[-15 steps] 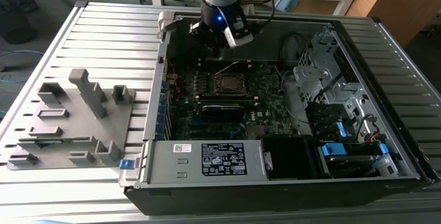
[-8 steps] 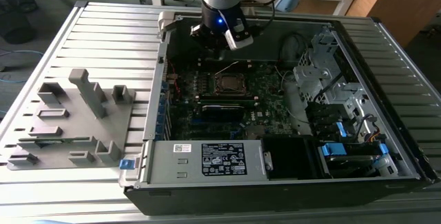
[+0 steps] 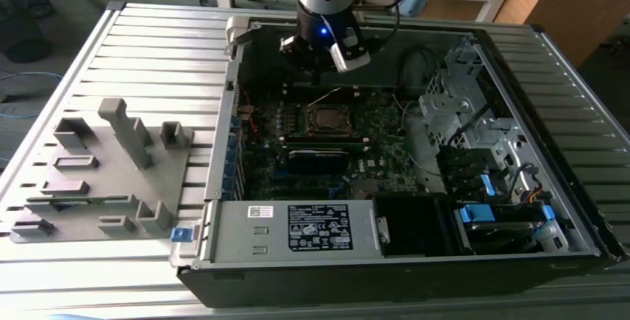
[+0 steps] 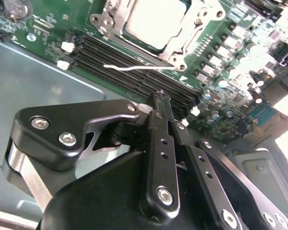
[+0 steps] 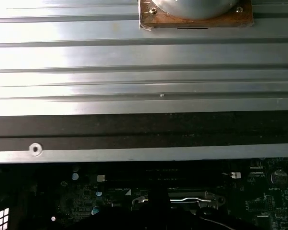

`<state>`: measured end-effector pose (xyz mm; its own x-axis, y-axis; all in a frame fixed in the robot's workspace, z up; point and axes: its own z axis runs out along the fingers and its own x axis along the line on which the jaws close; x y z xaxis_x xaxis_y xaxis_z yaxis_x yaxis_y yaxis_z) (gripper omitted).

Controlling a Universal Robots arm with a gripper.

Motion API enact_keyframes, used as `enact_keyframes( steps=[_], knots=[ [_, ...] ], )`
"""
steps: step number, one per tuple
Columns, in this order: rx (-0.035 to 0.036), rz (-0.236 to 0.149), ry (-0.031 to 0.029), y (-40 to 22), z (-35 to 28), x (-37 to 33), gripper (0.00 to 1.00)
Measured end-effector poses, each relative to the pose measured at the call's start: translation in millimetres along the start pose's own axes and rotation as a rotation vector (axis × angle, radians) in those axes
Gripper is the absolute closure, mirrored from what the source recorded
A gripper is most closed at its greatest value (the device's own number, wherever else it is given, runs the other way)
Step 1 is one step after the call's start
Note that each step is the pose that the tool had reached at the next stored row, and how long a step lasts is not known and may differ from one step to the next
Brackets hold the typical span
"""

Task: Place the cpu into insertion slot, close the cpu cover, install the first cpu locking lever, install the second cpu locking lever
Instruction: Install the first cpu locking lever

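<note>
In the exterior view my claw (image 3: 317,77) hangs inside the open computer case (image 3: 394,283), near the socket (image 3: 330,117). In the second wrist view my fingers (image 4: 161,112) are pressed together on nothing. The chip (image 4: 153,21) sits in its socket under the cover frame (image 4: 182,45), with a thin lever (image 4: 134,67) sticking out alongside. In the first wrist view that frame glints past the case wall (image 5: 134,129).

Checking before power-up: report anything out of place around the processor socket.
A thin pale metal rod juts from the silver socket frame and lies across the long black memory slots, not tucked alongside the frame.
</note>
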<state>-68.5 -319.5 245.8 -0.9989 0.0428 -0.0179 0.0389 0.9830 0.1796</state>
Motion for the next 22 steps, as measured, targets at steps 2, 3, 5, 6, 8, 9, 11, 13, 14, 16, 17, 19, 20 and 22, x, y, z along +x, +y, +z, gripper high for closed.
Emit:
enact_keyframes(
  steps=[2, 3, 5, 6, 8, 9, 11, 13, 14, 16, 17, 19, 20, 22],
  knots=[
    [0.0000, 0.000, 0.0000, 0.1, 0.3, -4.0, 0.89],
    [0.0000, 0.000, 0.0000, 0.2, 0.4, -5.5, 0.89],
    [-0.0002, 0.000, -0.0001, 0.1, 1.3, -7.8, 0.89],
    [-0.0001, 0.000, -0.0001, 0.0, 2.0, -8.7, 0.89],
    [-0.0001, 0.000, -0.0001, -0.2, 3.6, -9.9, 0.89],
    [0.0000, 0.000, 0.0000, -0.4, 4.5, -10.3, 0.89],
    [0.0000, 0.000, 0.0000, -0.7, 6.5, -10.7, 0.89],
    [0.0000, 0.000, -0.0001, -1.0, 8.0, -10.7, 0.89],
    [0.0000, 0.000, 0.0000, -1.1, 8.7, -10.7, 0.89],
    [-0.0001, 0.000, 0.0000, -1.4, 10.3, -10.7, 0.89],
    [0.0000, 0.000, 0.0000, -1.5, 11.0, -10.7, 0.89],
    [0.0002, 0.000, 0.0001, -1.6, 11.2, -10.7, 0.89],
    [0.0003, 0.000, 0.0001, -1.6, 11.2, -10.7, 0.89],
    [0.0000, 0.000, 0.0000, -1.6, 11.4, -10.7, 0.89]
  ],
)
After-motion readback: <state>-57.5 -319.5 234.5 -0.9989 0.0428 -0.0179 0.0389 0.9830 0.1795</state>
